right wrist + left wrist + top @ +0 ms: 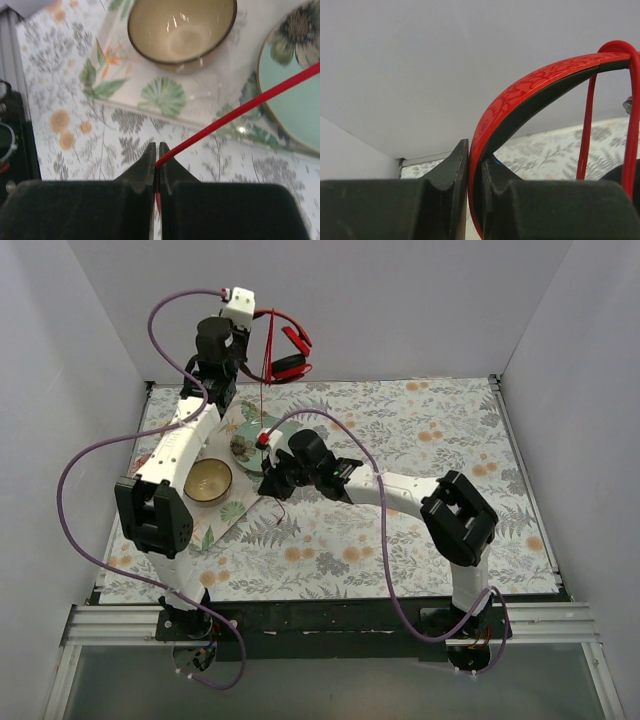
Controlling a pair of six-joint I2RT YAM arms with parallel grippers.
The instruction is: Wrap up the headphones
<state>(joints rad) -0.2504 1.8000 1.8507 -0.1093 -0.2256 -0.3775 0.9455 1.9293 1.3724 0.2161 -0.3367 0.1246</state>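
Right now the headphones (288, 340) hang in the air over the far left of the bench (430, 430), well off its surface. My left claw (472, 160) is clamped on the red band at its middle and carries the whole weight. The cable (240, 107) crosses over the band between its crown and the ear cups, where the left wrist view shows two strands side by side. From there a single taut line drops to my right claw (156, 155), which is shut tight on it low down over the edge of the mat (165, 95). The bowl (182, 30) and plate (295, 100) sit just beyond. I judge the winding is under way: at least one turn seems to be on, and a long run is left to take up. Next I think my right claw must lift and circle the band, holding the line tight enough that the turn lands beside the others and does not slide off the curve. My left should hold firm and steady. How much slack trails past my right grip I cannot tell.
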